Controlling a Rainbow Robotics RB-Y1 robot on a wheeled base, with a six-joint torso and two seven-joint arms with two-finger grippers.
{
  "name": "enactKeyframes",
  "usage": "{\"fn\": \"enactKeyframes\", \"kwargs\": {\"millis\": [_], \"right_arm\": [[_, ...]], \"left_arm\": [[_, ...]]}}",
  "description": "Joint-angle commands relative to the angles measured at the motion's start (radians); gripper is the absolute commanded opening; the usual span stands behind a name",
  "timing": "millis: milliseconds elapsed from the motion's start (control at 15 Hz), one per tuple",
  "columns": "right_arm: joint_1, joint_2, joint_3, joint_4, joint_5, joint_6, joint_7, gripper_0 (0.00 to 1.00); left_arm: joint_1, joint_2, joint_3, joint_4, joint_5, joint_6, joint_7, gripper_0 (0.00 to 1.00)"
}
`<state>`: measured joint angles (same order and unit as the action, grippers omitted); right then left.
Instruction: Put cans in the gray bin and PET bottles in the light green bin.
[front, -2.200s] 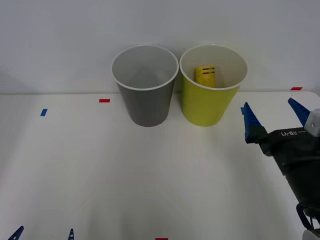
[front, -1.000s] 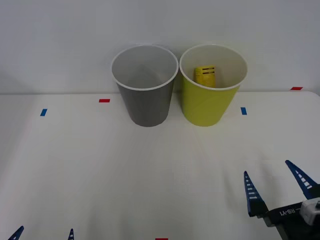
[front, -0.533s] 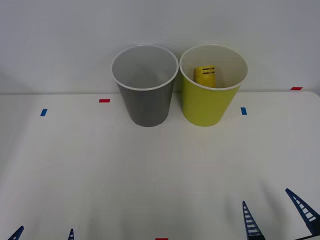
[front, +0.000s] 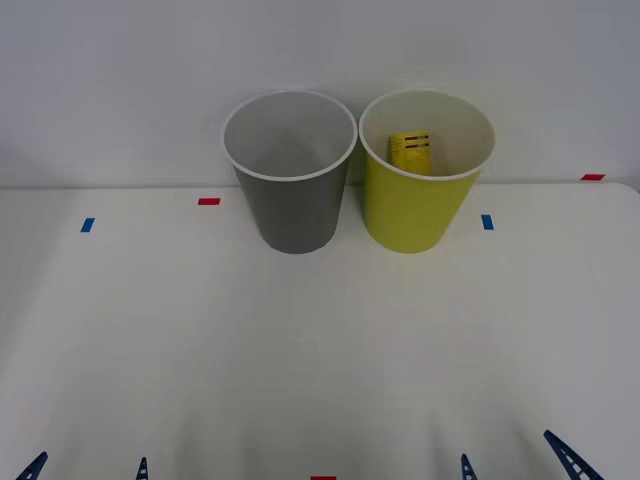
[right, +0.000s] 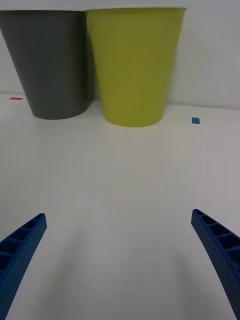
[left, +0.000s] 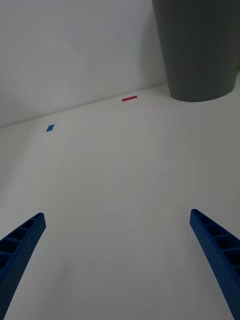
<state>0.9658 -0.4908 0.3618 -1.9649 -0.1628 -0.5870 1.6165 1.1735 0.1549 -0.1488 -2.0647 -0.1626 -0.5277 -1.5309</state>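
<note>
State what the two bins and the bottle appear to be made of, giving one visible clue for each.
Gray bin and light green bin: probably moulded plastic, matte, smooth uniform walls with thin whitish rims. PET bottle: likely plastic; a yellow printed label hides its body.

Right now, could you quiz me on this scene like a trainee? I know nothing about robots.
1. True or false: the yellow-labelled bottle lies in the gray bin.
2. Which bin stands on the robot's right: A gray, B light green?
3. Fill in: both the left gripper and the right gripper are ____.

Key: 1 false, it is in the light green bin. 2 B. 3 open.
</note>
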Motion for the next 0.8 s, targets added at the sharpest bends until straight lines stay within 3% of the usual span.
{"fn": "enactKeyframes", "kwargs": {"millis": [67,800], "right_arm": [[0.005,-0.003,0.003,0.000,-0.003,0.001,-0.023,1.00],[0.005,0.000,0.009,0.009,-0.008,0.009,-0.046,1.00]], "left_arm": [[0.000,0.000,0.000,0.000,0.000,0.000,0.000,1.00],[0.000,0.000,0.000,0.000,0.000,0.000,0.000,0.99]]}}
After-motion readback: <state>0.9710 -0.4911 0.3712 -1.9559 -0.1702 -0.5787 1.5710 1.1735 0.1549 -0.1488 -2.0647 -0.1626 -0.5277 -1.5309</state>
